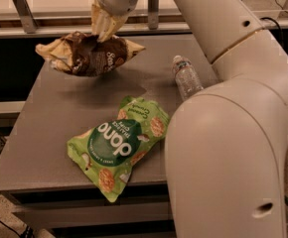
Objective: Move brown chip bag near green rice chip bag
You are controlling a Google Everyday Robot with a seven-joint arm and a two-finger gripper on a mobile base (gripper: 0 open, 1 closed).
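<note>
End effector [103,34]: above the back of the bench [44,133], left of centre, coming down from the top of the view, its pale fingers pointing downward.
End effector state: the fingers are clamped on the upper edge of the brown chip bag [87,58], pinching the foil near its middle.
Brown chip bag: hangs from that pinch, wrinkled and spread wide, one pale yellow end pointing left and the other right, with white script showing on the dark brown face. A soft shadow lies on the bench just under it, so it looks lifted clear of the surface, though I cannot be sure that its lowest fold is off.
Green rice chip bag [118,145]: lies flat at the near side of the bench, turned at an angle, its near corner reaching out over the front edge. The dark green circle and white lettering face up.
Gap between the two bags: they are apart, with bare grey bench between them; the brown one is farther back and to the left.
Water bottle [185,76]: clear plastic, lying on its side at the right of the bench, cap toward the back.
Arm [228,148]: a big cream-coloured body fills the right foreground and covers the right near corner of the bench.
</note>
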